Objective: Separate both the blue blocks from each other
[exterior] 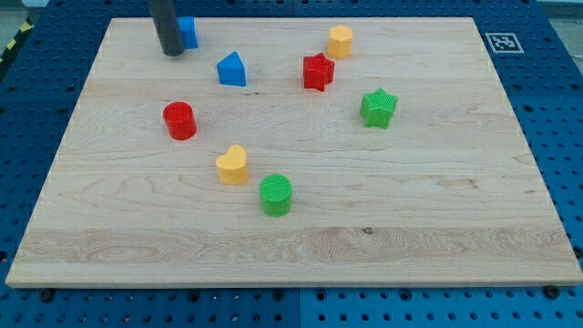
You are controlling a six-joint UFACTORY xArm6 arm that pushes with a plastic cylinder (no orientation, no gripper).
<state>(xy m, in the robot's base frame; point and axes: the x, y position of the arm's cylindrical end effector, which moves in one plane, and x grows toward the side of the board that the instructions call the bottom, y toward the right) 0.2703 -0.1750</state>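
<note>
Camera view: my tip (170,53) upright, touching blue block (188,32), top left.

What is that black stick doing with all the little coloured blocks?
That stick is my rod, and I push blocks around the wooden board with my tip. Right now my tip sits at the view's top left, right beside a blue block, on its left. The other blue block lies a little way to the lower right. I am meant to move those two apart. The red, yellow and green blocks sit apart from my tip.
</note>
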